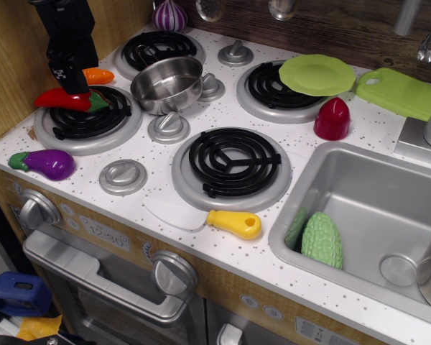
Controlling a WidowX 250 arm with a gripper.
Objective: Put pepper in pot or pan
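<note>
Spanning the frame is the speckled white stove top (pixel 388 162), with the steel pot (pixel 167 85) sitting between the two left burners and the front-left burner (pixel 88 118) just beside it. Over that burner the black gripper (pixel 70 90) hangs, its fingers at the red pepper (pixel 61 100), which lies level on the coil. A small orange vegetable (pixel 98 75) sits just behind the gripper.

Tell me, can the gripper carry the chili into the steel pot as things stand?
Probably yes. The gripper sits right on the red chili over the front-left burner, though its grip is unclear. The steel pot is just to the right, open-topped, empty, with nothing between.
</note>
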